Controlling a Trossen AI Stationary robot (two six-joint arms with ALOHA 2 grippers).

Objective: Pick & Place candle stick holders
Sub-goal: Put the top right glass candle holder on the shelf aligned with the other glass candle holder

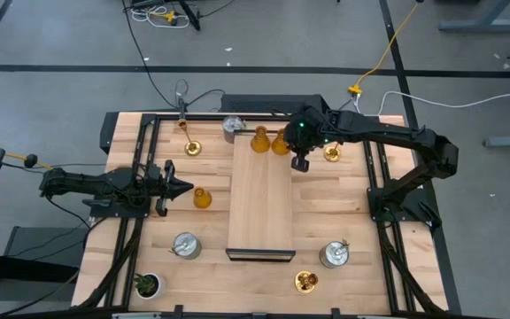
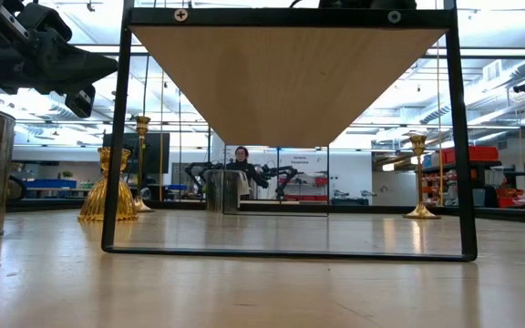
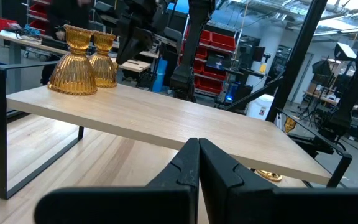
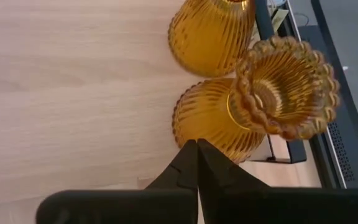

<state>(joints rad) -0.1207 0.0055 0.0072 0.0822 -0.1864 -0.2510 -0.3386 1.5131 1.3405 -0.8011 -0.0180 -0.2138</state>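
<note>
Right gripper (image 1: 301,163) (jaws shut) above shelf (image 1: 260,208)

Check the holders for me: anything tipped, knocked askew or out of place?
Nothing stands out. Two amber holders stand upright side by side on the raised shelf; a third amber holder stands on the table beside the left gripper.

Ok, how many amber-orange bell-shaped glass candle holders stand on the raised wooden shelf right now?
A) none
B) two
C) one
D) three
B: two amber-orange bell-shaped glass holders stand side by side at the far end of the raised wooden shelf; the third amber holder stands on the table, left of the shelf.
</note>
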